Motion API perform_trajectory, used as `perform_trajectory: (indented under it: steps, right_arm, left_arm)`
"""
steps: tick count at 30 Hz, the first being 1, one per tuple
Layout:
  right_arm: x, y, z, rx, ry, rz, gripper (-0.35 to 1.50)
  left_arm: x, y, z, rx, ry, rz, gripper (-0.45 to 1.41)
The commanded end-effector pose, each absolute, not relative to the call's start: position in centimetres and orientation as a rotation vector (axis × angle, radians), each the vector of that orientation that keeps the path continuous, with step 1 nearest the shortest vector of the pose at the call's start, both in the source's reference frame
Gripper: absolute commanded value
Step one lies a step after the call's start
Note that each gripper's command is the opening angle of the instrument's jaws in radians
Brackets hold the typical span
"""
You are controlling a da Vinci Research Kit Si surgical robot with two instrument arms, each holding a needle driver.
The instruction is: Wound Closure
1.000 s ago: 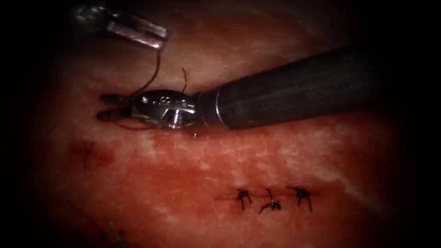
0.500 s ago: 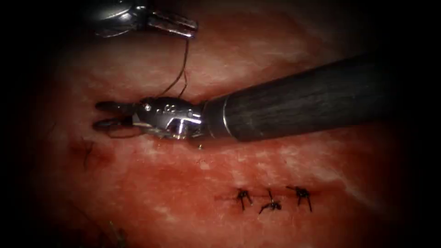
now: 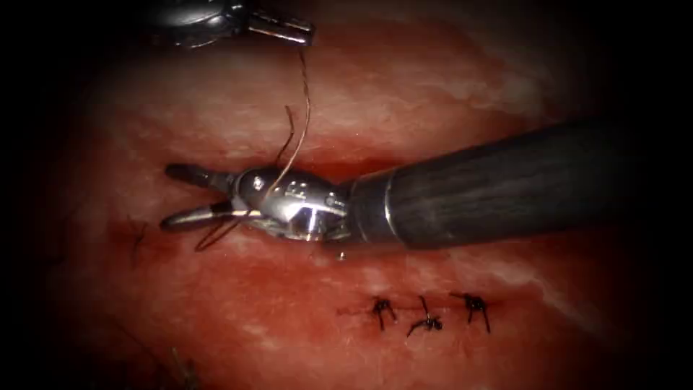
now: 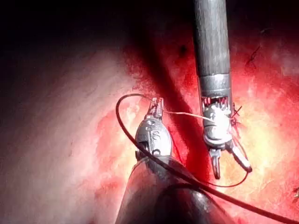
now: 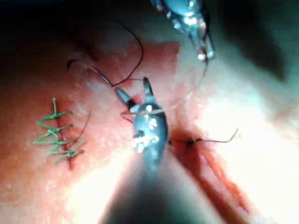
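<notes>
**Thread laid over the open right tool: tension kept even**

The left tool [image 3: 307,35] is closed on the thread [image 3: 304,94], which is gripped at the very tips of its jaws. From there the strand runs down to the right tool [image 3: 177,195] and is draped across that tool's metal wrist. A slack loop of the same thread [image 3: 213,238] hangs just beside the lower jaw.

The right tool's jaws are spread apart, and nothing is seen held between them. They lie low over the tissue [image 3: 289,289], along the cut [image 3: 361,160] and toward its left end. A short free end of thread [image 3: 289,123] stands up just beside the strand. Three finished stitches [image 3: 426,312] sit well apart, nearer the viewer. Where the needle lies cannot be told from these views.

By judgement, thread is being handled around the right tool. This is done well if the strand is kept lightly taut by the left tool, so that it is not allowed to slip off the wrist. No jerk should be given, since the thread is held only at the jaw tips. The open jaws should be kept clear of the tissue, and the slack loop should not be caught between them by accident.
</notes>
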State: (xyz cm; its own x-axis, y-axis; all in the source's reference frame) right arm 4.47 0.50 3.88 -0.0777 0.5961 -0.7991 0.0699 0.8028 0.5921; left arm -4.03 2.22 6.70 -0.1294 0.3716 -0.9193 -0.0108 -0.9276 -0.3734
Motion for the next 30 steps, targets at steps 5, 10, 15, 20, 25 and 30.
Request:
perform_trajectory:
  steps: [5, 10, 15, 20, 25, 30]
  right_arm:
    - [4.50, 0.3, 3.6, 0.587, 1.679, 0.466, 0.88]
    - [4.42, 0.3, 3.5, 0.592, 1.692, 0.481, 0.89]
    - [4.23, 0.4, 3.5, 0.560, 1.696, 0.525, 0.89]
    - [4.20, 0.5, 3.6, 0.544, 1.719, 0.547, 0.89]
    - [4.16, 0.5, 3.7, 0.522, 1.733, 0.577, 0.88]
    - [4.05, 0.6, 3.8, 0.482, 1.731, 0.623, 0.86]
  left_arm:
    - [-4.12, 2.1, 7.2, -1.820, -0.393, 2.144, -0.45]
    - [-4.03, 2.1, 7.5, -1.780, -0.368, 2.150, -0.45]
    - [-3.83, 2.1, 7.7, -1.737, -0.346, 2.152, -0.45]
    - [-3.76, 1.9, 8.0, -1.704, -0.335, 2.147, -0.45]
    - [-3.67, 1.7, 8.3, -1.684, -0.339, 2.147, -0.45]
    - [-3.52, 1.5, 8.6, -1.650, -0.352, 2.152, -0.45]
